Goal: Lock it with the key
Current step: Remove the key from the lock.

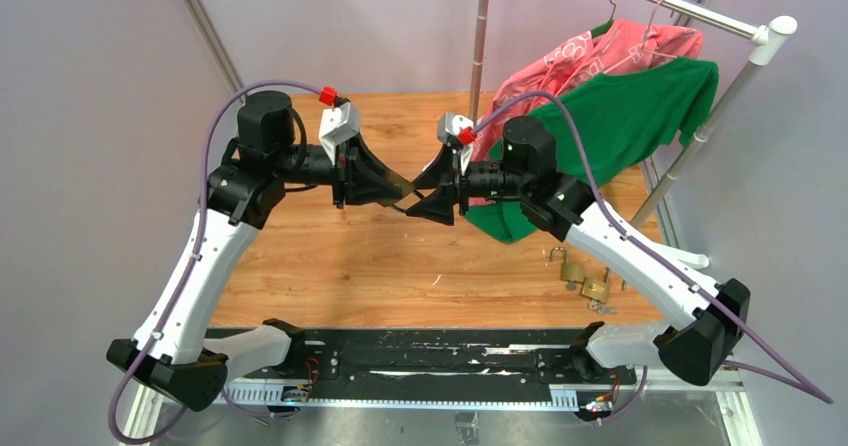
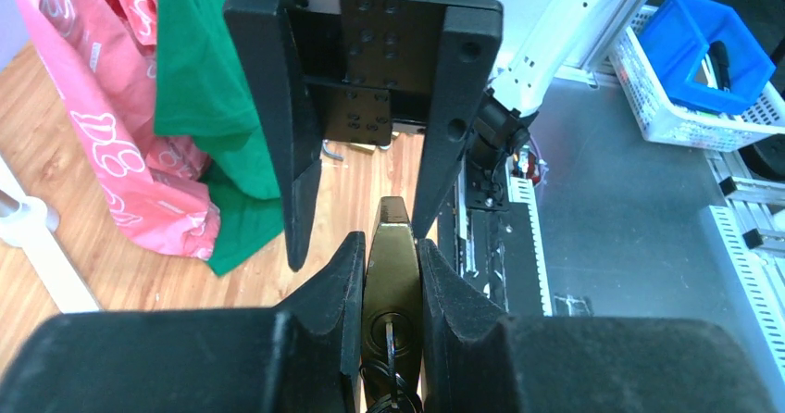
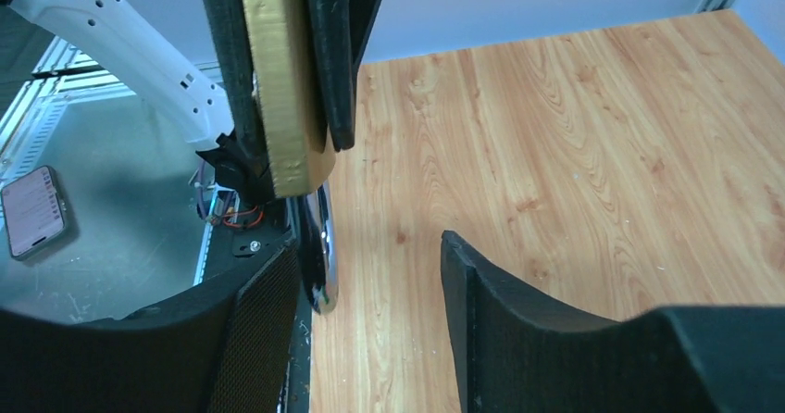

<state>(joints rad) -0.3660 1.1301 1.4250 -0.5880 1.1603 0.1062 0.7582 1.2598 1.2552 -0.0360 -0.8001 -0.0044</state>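
- Left claw (image 2: 391, 246) clamped the smooth brass padlock (image 2: 392, 279) by its flat sides, above the middle of the wooden bench (image 3: 555, 154)
- Key (image 2: 392, 331) sat in its round keyhole
- Right claw (image 3: 368, 246) stood wide, the curved chrome shackle (image 3: 319, 246) just beside one ribbed finger

One held padlock (image 2: 392, 269), two table padlocks (image 1: 596, 290), two shirts (image 1: 620, 116), one clothes rail (image 1: 720, 18) and two arms (image 1: 190, 276).
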